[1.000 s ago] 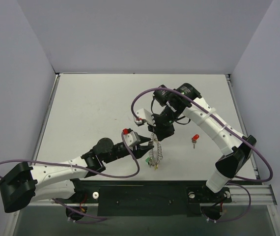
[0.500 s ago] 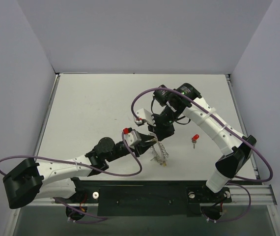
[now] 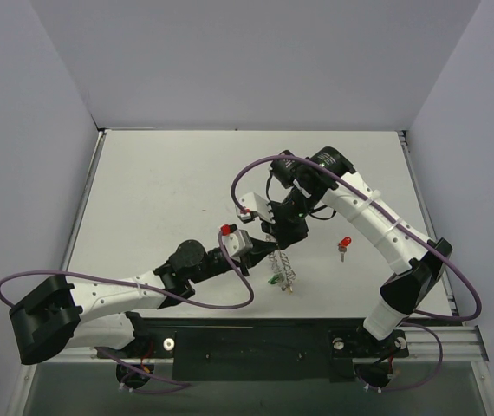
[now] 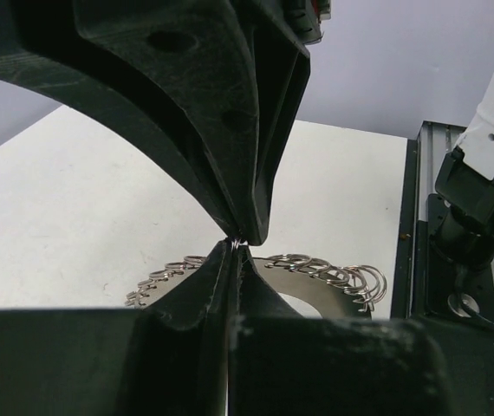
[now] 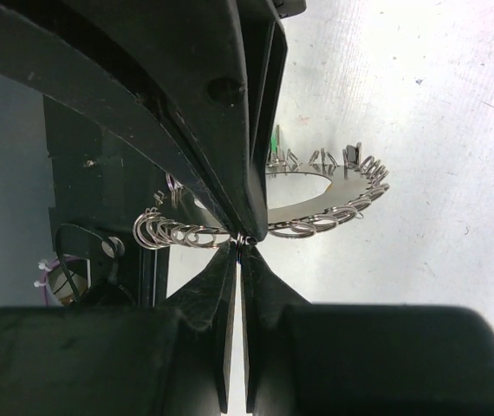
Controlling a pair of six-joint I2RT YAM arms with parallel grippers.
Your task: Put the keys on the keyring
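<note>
- Top view: left gripper (image 3: 262, 252) and right gripper (image 3: 279, 242) meet at the far end of the keyring (image 3: 283, 270), which trails toward the near edge. A loose red key (image 3: 343, 246) lies on the table (image 3: 160, 191) off to the ring's right, so the right arm's nearer imo.
- Left wrist: jaws squeezed onto one thin wire, the ring fanning out just beyond.
- Right wrist: same deal, clamped on a wire, the ring curving away, with a green key (image 5: 275, 139) among the loops.
</note>
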